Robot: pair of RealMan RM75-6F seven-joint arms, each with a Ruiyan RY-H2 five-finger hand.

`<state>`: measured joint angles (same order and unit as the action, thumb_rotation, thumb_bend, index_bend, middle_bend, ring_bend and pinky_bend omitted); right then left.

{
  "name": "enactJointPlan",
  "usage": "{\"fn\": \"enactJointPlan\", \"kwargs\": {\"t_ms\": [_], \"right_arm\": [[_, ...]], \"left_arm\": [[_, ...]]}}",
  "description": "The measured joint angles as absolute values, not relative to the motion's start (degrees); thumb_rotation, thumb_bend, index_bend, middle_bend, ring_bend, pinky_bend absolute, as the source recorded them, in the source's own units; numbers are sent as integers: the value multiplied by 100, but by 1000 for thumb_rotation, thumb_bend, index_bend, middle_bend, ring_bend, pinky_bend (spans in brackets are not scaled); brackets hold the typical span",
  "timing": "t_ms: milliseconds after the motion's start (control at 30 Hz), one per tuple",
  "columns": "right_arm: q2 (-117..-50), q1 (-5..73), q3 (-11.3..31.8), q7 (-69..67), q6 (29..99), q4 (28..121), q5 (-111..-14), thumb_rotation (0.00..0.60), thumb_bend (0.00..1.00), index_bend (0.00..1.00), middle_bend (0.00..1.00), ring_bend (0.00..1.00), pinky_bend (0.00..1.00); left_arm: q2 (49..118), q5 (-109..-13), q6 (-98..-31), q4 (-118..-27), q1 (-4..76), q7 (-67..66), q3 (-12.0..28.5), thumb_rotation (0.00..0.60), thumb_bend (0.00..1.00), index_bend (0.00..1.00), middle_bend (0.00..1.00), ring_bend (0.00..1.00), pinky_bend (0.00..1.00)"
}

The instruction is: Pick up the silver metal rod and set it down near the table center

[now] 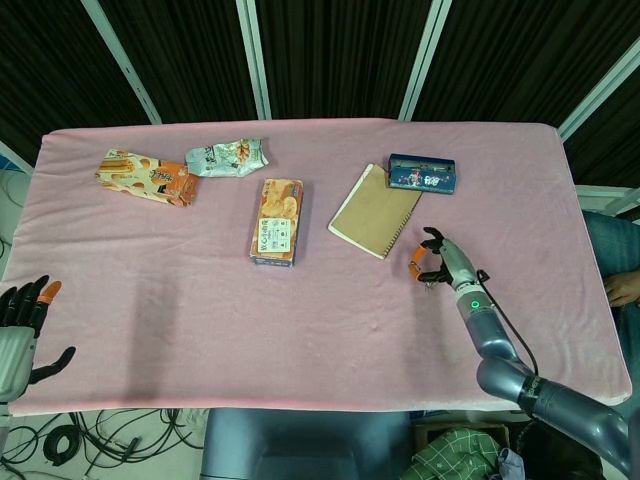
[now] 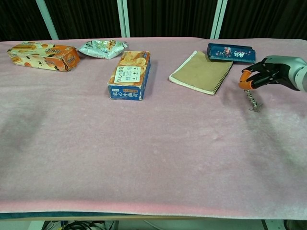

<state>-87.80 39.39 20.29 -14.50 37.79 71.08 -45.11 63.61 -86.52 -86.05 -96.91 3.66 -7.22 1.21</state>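
The silver metal rod (image 2: 251, 100) is short and threaded, and stands nearly upright at the right side of the pink table (image 2: 144, 158). Its lower end is at or just above the cloth. My right hand (image 2: 266, 73) pinches the rod's top between orange-tipped fingertips (image 2: 246, 82). In the head view the same right hand (image 1: 441, 262) sits just right of the notebook's corner, and the rod (image 1: 428, 284) shows only as a small glint under it. My left hand (image 1: 22, 328) hangs off the table's front left corner with its fingers apart, holding nothing.
A brown spiral notebook (image 2: 200, 72) and a blue pencil case (image 2: 231, 52) lie close to the right hand. A biscuit box (image 2: 130, 74) lies left of centre. An orange snack box (image 2: 43, 55) and a snack bag (image 2: 102, 48) lie at the back left.
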Motion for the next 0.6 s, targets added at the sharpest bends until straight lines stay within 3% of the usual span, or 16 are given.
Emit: {"fn": "enactJointPlan", "kwargs": {"t_ms": [600], "right_arm": [[-8910,3897,2027,-1553,3788,6977,-4634,600,365,630,50,127,170]], "left_arm": [[6363,-8642,-8578,-9675,381,-714,129,600,219,68,0,0,0]]}}
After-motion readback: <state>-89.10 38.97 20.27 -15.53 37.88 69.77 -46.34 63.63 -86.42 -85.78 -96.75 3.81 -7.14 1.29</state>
